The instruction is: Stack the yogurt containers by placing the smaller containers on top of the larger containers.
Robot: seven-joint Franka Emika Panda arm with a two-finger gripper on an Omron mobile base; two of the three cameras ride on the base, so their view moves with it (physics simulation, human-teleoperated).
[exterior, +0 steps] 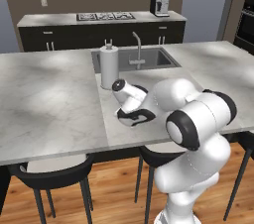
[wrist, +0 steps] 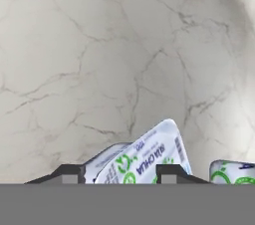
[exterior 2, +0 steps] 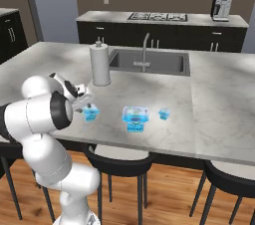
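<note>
Gripper (wrist: 118,174) is low over the marble island counter (exterior 2: 149,87), near its front edge, wrist bent down. In the hand view both dark finger tips (wrist: 67,173) stand on either side of a white yogurt pack with green marks (wrist: 144,157); the pack sits between them, tilted. Contact with the finger tips cannot be told, so grip state is undetermined. A second white-and-green pack edge (wrist: 231,171) shows just to the right of the finger tips in that view.

Right base view: three light-blue packs lie in a row along the counter front. The nearest one (exterior 2: 91,113) lies directly under the hand. The larger yogurt pack (exterior 2: 135,118) stands mid-row, well apart from the hand. A small yogurt pack (exterior 2: 164,114) lies near it on the far side. Paper-towel roll (exterior 2: 100,64) stands upright beside the sink (exterior 2: 149,62).
</note>
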